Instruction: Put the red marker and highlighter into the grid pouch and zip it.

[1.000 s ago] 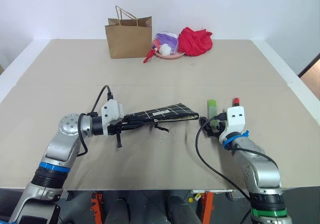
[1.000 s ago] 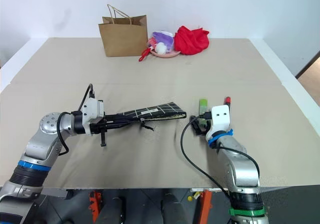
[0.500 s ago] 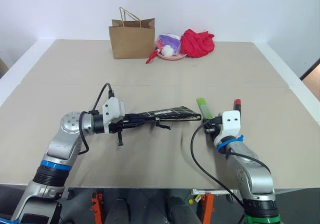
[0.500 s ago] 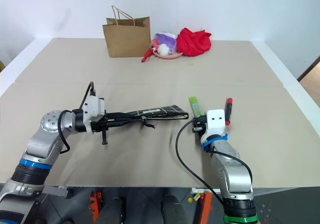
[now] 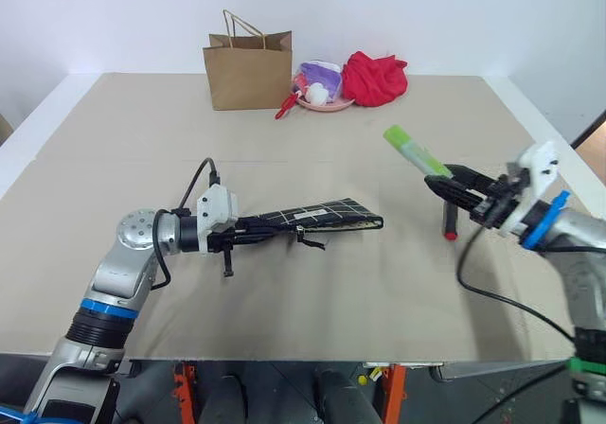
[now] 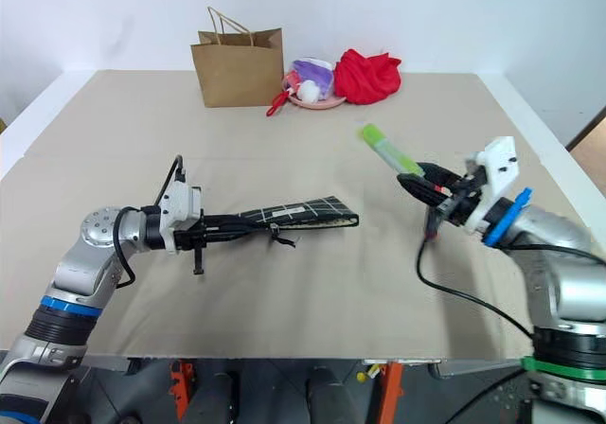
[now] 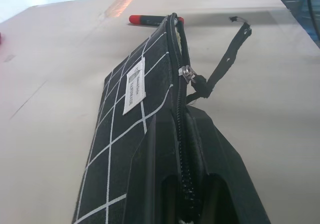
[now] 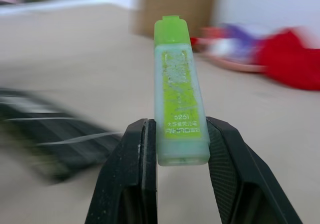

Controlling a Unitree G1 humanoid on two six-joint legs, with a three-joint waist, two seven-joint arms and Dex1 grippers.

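On the surface (image 5: 284,301) I count one grid pouch (image 5: 317,218) and one red marker (image 5: 448,221), and above it one highlighter (image 5: 415,151) in the right gripper. At the far edge stands one brown paper bag (image 5: 248,69), one red cloth bundle (image 5: 375,76), and one pink dish (image 5: 322,104) holding perhaps two or three small things, too bunched to count. Two pincers: left (image 5: 248,235), right (image 5: 445,185).

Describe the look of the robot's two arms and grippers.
Both arms are silver-grey metal with rounded joints. The left arm has a blue ring near its base; the right arm has a green ring low down and a blue band at its wrist. Each has a white wrist block, looping black cable and a black two-fingered gripper: left gripper, right gripper.
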